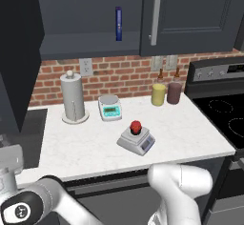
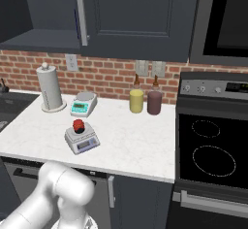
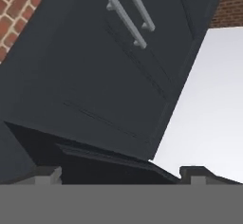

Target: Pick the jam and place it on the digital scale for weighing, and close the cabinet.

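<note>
While the small dark red-lidded jam jar [image 1: 136, 127] sits on the silver-grey digital scale [image 1: 137, 141], my gripper [image 3: 121, 172], jaws wide and empty, faces the dark grey wall cabinet [image 3: 95, 76], its left door [image 1: 16, 52] open.

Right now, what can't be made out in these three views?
- Digital scale display: too small to read, both base views.
- Jam label: too small.
- Cabinet interior: its top is cut off in the left base view.
- Gripper: only the fingertips show, hand view.
</note>
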Motion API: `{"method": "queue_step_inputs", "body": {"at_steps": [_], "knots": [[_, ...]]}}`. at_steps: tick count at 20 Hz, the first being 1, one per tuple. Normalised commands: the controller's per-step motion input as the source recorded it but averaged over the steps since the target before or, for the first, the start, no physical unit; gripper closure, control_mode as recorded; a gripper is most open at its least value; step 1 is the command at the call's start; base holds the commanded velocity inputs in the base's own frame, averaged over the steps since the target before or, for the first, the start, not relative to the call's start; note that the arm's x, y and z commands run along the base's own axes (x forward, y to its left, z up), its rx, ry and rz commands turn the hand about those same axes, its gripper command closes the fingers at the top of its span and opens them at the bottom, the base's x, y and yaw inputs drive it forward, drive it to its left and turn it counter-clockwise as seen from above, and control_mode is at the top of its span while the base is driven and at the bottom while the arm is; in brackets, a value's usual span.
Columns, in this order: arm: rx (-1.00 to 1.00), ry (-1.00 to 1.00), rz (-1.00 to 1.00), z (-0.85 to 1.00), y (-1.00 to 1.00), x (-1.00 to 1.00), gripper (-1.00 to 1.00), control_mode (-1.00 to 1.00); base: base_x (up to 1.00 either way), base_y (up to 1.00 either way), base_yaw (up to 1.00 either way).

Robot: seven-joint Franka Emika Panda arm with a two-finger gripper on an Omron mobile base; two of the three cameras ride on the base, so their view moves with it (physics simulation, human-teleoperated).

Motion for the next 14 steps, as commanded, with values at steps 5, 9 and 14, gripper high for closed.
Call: {"method": "queue_step_inputs", "body": {"at_steps": [5,9,14], "knots": [[0.2,-0.16,-0.17,0.07,0.04,0.11,-1.0,-1.0,0.0,0.0,0.0],[0.17,-0.27,-0.19,0.36,0.0,0.0,-1.0,-1.0,0.0,0.0,0.0],[0.16,-0.31,-0.18,0.57,-0.02,0.0,-1.0,-1.0,0.0,0.0,0.0]]}}
